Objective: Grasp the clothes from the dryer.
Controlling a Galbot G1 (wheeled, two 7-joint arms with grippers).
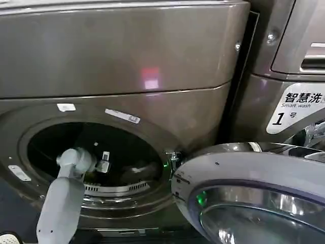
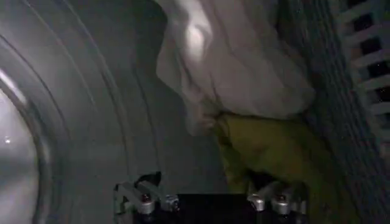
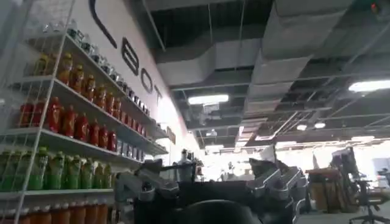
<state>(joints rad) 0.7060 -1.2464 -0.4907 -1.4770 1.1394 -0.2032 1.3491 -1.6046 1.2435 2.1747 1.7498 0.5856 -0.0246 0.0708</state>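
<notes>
Inside the dryer [image 1: 152, 76] drum, your left hand [image 2: 210, 204] gapes empty; the clothes [image 2: 268, 146] at one o'clock could slip; right hand [image 3: 207, 195] open, idle.

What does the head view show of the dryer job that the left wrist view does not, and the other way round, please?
Head view alone: the dryer from outside, its open door swung to the robot's right, and the left arm reaching through the porthole. Left wrist view alone: the clothes seen clearly, a pale piece lying over a yellow-green garment, just ahead of the open left end effector. Both show the drum's interior.
</notes>
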